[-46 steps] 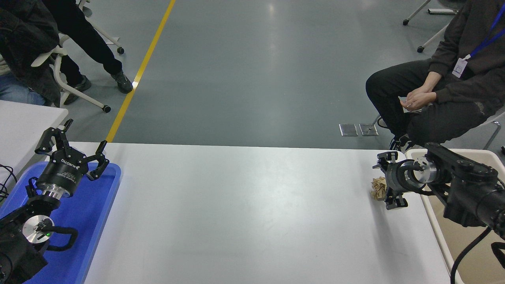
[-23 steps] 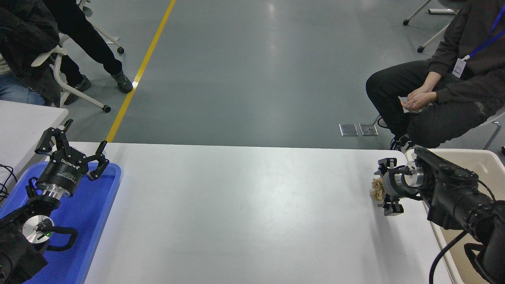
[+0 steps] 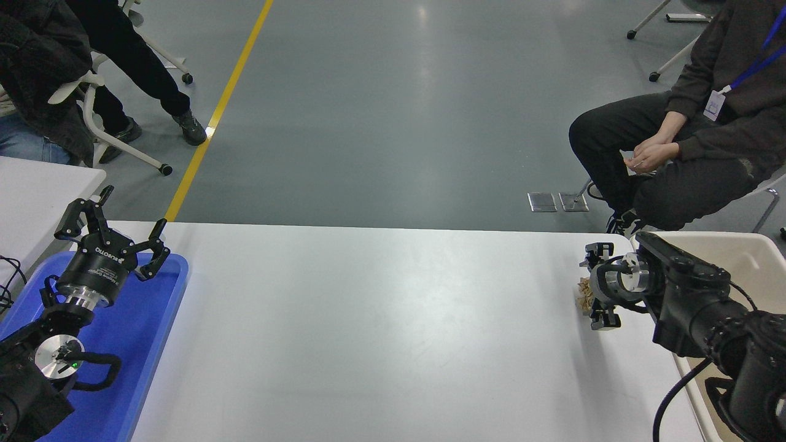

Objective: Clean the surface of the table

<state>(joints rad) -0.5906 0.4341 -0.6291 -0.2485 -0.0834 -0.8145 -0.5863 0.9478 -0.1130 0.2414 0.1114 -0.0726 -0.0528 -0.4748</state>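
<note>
The white table surface (image 3: pixel 381 319) fills the lower half of the head view. Near its far right end lies a small crumpled brown paper wad (image 3: pixel 582 296). My right gripper (image 3: pixel 594 286) stands open right at the wad, one finger beyond it and one on the near side. The gripper's body hides most of the wad. My left gripper (image 3: pixel 116 224) is parked open above the blue tray (image 3: pixel 153 319) at the lower left.
A beige bin (image 3: pixel 758 252) sits at the table's right end, behind my right arm. One person sits beyond the far right corner, hands (image 3: pixel 645 156) in their lap. Another person on a wheeled chair (image 3: pixel 116 141) is at the top left, beside a second white table (image 3: pixel 37 190).
My right arm has swung left and slightly down, closing in on the paper wad, so the gripper now covers more of it. The left arm has not moved.
</note>
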